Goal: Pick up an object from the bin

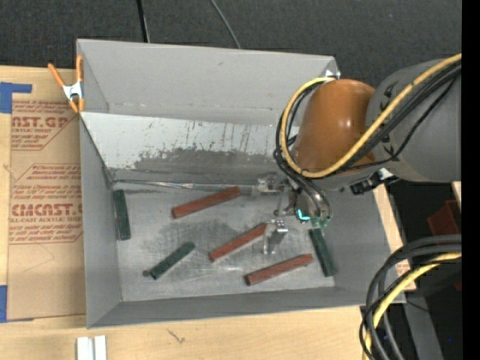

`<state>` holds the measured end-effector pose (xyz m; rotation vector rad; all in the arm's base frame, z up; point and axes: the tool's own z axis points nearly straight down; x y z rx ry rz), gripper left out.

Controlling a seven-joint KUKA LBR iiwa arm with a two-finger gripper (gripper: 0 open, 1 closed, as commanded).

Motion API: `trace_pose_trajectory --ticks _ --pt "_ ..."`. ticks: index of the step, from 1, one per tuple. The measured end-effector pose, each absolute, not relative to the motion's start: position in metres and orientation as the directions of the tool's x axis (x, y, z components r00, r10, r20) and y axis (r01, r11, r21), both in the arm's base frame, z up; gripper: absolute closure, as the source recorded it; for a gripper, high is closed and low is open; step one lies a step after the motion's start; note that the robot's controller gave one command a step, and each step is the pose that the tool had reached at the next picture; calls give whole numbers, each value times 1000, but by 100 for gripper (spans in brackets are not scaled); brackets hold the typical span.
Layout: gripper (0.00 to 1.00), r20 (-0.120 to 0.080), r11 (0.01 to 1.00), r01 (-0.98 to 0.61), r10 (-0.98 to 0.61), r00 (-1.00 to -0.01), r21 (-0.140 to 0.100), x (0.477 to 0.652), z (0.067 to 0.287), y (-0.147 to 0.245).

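Note:
My gripper hangs low in the bin's right half, just at the right end of a red-brown bar that lies slanted in the middle of the floor. A second red-brown bar lies just below the gripper, near the front wall. A dark green bar rests to the gripper's right, against the right wall.
A third red-brown bar lies further back at centre. One dark green bar stands along the left wall and another lies at front left. The arm's orange cover and yellow cables hang over the bin's right rear corner.

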<state>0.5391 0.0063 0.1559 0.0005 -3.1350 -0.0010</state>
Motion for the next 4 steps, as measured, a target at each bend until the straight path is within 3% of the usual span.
trace_pose_trajectory --ticks 1,2,3,4 --pt "0 -1 1000 0 0 -1000 1 541 160 6" --pt "100 6 998 -64 -64 -998 0 558 73 4" --pt "100 5 998 -64 -64 -998 0 558 73 4" --pt "100 -3 984 -176 -176 -984 0 565 204 1"
